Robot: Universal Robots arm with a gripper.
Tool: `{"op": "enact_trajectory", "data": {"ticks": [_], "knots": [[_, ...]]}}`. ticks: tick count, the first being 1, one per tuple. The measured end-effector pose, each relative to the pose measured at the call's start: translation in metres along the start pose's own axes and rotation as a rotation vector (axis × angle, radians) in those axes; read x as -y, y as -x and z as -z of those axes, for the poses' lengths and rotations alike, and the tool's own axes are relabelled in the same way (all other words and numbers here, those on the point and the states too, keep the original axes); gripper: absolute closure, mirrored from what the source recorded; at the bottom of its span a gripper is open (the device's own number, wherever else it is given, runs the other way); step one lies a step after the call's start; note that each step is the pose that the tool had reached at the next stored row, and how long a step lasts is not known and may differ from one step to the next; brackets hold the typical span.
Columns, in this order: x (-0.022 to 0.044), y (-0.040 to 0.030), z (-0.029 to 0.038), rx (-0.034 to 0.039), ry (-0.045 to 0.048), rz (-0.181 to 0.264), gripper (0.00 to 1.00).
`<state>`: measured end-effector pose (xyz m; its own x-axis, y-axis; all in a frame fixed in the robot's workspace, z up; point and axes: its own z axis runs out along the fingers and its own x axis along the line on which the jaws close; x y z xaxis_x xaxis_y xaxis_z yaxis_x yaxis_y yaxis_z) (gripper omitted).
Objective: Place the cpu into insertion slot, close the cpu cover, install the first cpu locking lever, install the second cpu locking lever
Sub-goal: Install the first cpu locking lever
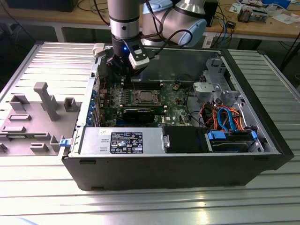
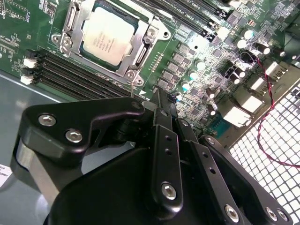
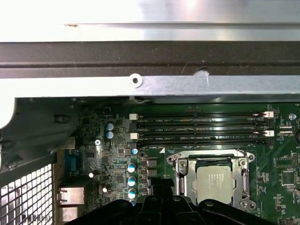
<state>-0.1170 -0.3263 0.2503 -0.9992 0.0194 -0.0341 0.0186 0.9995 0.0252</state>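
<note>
Ribbed metal table [image 1: 47, 197] carries the open computer case [image 1: 164, 171], with the green motherboard [image 1: 176, 101] inside. The gripper [image 2: 158, 96] is clenched on nothing, tips together. It hangs over the board to the exterior view's left of the insertion slot [image 2: 154, 32], apart from it. The cpu cover [image 2: 140, 52] lies flat on the slot. The cpu [image 2: 108, 37] sits seated in it, silver top showing through the window.

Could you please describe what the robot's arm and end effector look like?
The silver-grey tubular metal arm has dark joint bands, a small blue light and a black cable looping beside it. The matte black end effector is built of linked bars held by silver screws.
</note>
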Motion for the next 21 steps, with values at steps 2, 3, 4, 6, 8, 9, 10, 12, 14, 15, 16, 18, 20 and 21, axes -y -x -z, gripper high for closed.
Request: {"op": "enact_trajectory", "data": {"ticks": [2, 3, 4, 6, 8, 9, 10, 12, 14, 15, 16, 18, 20, 21], "knots": [[0.0, -0.0002, 0.0, 0.0, 0.0, 0.0, 0.89], [0.0, -0.0002, 0.0, 0.0, 0.0, 0.0, 0.89], [0.0, -0.0002, 0.0, 0.0001, 0.0, 0.0, 0.89], [0.0, -0.0003, 0.0, 0.0, 0.0, 0.0, 0.89], [0.0, -0.0003, 0.0, 0.0, 0.0, 0.0, 0.89], [0.0, -0.0003, 0.0, 0.0, 0.0, 0.0, 0.89], [0.0, -0.0003, 0.0, 0.0, 0.0, 0.0, 0.89], [0.0, -0.0004, 0.0002, -0.0001, -0.0001, 0.0, 0.89], [-0.0002, -0.0004, 0.002, 0.0, 0.0, 0.0, 0.89], [-0.0003, -0.0007, 0.0025, 0.0, 0.0, 0.0, 0.89], [-0.0003, -0.0011, 0.0028, 0.0001, 0.0002, 0.0, 0.89], [-0.0004, -0.0017, 0.0031, 0.0002, 0.0003, 0.0, 0.89], [-0.0014, -0.0018, 0.0033, -0.0001, 0.0001, 0.0, 0.89], [-0.0023, -0.0019, 0.0033, -0.0001, 0.0002, 0.0, 0.89]]}}
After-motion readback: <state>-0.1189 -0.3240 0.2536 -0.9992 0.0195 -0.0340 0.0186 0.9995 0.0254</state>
